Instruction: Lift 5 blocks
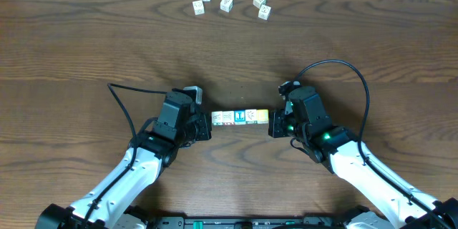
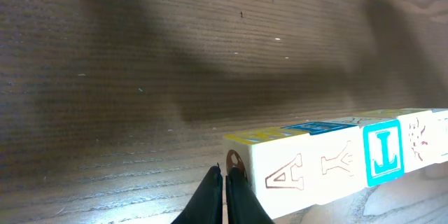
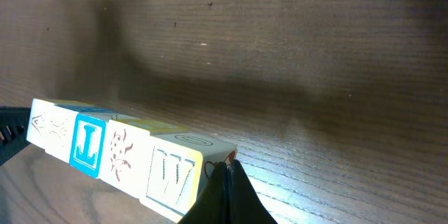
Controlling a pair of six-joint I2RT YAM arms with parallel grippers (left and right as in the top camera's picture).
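The left gripper (image 2: pixel 224 180) rises from the bottom of the picture, its dark jaws pressed together with no gap, their tips against the end face of the nearest of the blocks (image 2: pixel 336 162). The cubes sit face to face in a straight row running off to the right. Their fronts read a brown A (image 2: pixel 285 179), a brown Y (image 2: pixel 335 161), a bright blue L (image 2: pixel 383 152), then a reddish speckled print (image 2: pixel 418 140). Broad shadows lie across the dark wood tabletop (image 2: pixel 140 77) behind. The row does not touch the wood.

The cream lettered blocks (image 1: pixel 240 117) form one tight straight row, a blue-faced one midway.
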